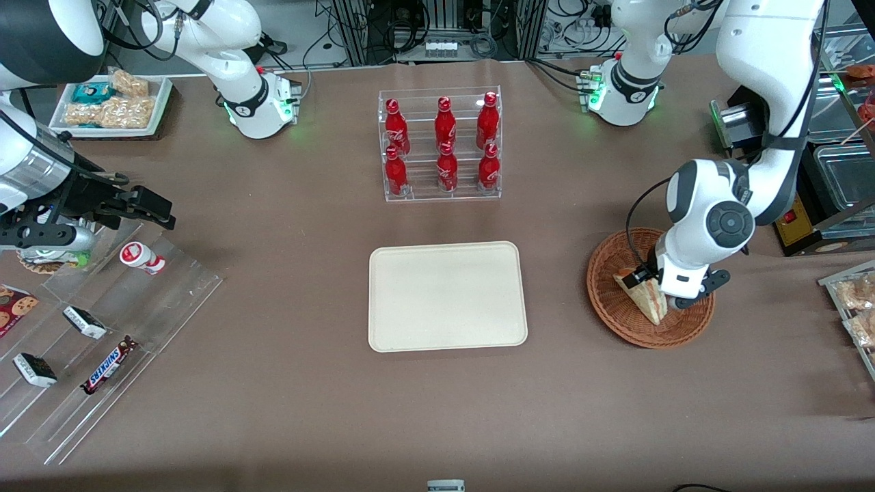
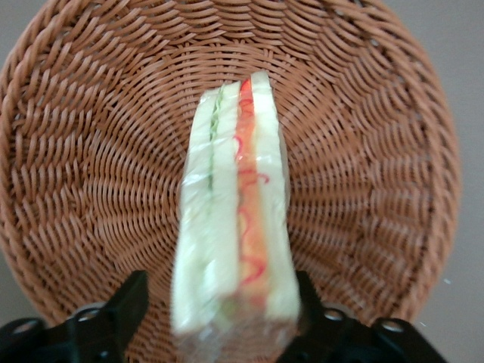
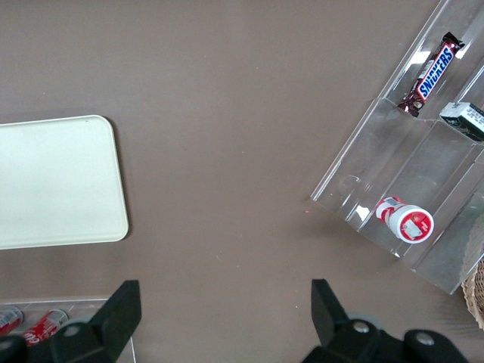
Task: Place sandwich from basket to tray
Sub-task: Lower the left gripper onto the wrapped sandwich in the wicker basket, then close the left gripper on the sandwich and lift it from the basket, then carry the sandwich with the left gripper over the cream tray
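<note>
The gripper is down in the basket, one finger on each flat side of the sandwich, not yet clamped on it. The wrapped sandwich stands on edge inside the basket, which sits beside the bare tray, toward the working arm's end of the table.

Six red cola bottles in clear rack, Snickers bar, snack tray
</note>
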